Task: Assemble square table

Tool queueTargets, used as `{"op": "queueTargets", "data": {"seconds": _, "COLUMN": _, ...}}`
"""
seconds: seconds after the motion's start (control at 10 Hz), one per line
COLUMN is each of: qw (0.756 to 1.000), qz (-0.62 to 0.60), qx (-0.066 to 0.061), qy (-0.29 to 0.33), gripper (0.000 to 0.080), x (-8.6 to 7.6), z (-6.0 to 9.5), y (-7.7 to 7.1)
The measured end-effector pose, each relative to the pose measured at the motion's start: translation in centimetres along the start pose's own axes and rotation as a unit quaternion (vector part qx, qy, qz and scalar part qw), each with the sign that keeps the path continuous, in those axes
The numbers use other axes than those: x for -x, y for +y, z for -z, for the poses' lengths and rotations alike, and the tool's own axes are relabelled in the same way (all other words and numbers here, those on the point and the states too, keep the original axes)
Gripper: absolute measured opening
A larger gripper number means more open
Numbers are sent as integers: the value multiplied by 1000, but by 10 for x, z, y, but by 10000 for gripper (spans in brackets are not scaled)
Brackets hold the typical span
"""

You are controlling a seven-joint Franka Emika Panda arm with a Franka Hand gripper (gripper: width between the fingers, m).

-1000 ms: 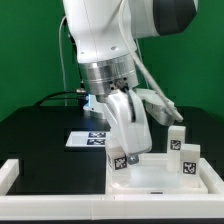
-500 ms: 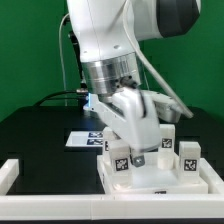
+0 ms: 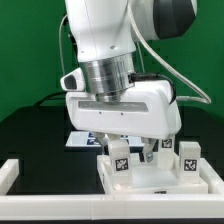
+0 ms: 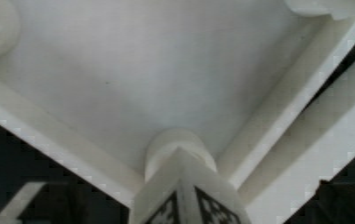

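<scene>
The white square tabletop (image 3: pixel 160 180) lies at the exterior view's lower right and fills most of the wrist view (image 4: pixel 147 70). A short white tagged leg (image 3: pixel 120 160) stands on its near left corner. Two more tagged legs (image 3: pixel 188 160) (image 3: pixel 166 147) stand on the right side. My gripper (image 3: pixel 128 150) hangs straight down over the near left leg, its wide side facing the camera. The leg stands between the fingers, and in the wrist view it (image 4: pixel 195 185) shows a gap on each side. The jaws look open.
The marker board (image 3: pixel 82 139) lies on the black table behind the tabletop. The long white L-shaped rail (image 3: pixel 12 173) runs along the exterior view's left and front edges. The arm's body hides the middle of the scene.
The hand has turned around its vertical axis, so its wide side faces the camera instead of its narrow side. It stays over the near left leg.
</scene>
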State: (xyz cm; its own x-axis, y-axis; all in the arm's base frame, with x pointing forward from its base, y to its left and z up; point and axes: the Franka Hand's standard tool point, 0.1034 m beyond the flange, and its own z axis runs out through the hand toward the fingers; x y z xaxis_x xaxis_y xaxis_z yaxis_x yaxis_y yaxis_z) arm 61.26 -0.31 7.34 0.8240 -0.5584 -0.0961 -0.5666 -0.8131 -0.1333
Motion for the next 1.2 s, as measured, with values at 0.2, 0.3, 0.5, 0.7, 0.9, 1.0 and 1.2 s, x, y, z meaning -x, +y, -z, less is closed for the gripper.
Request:
{"op": "queueTargets", "data": {"seconds": 0.2, "qw": 973, "qz": 222, "qx": 13, "qy": 64, "gripper": 649, "x": -10, "z": -1, "y": -7}}
{"op": "queueTargets", "data": {"seconds": 0.3, "qw": 969, "qz": 240, "qx": 14, "qy": 65, "gripper": 649, "x": -13, "z": 1, "y": -5}}
{"op": "queueTargets", "data": {"seconds": 0.5, "qw": 975, "qz": 210, "qx": 12, "qy": 65, "gripper": 632, "x": -12, "z": 0, "y": -5}}
{"op": "queueTargets", "data": {"seconds": 0.7, "qw": 985, "qz": 158, "qx": 9, "qy": 65, "gripper": 282, "x": -12, "z": -1, "y": -5}}
{"op": "queueTargets", "data": {"seconds": 0.9, "qw": 994, "qz": 84, "qx": 4, "qy": 65, "gripper": 287, "x": -12, "z": -2, "y": -5}}
{"op": "queueTargets", "data": {"seconds": 1.0, "qw": 998, "qz": -14, "qx": -2, "qy": 66, "gripper": 287, "x": -12, "z": -2, "y": -7}}
{"op": "queueTargets", "data": {"seconds": 1.2, "qw": 978, "qz": -198, "qx": -16, "qy": 62, "gripper": 287, "x": -13, "z": -3, "y": -9}}
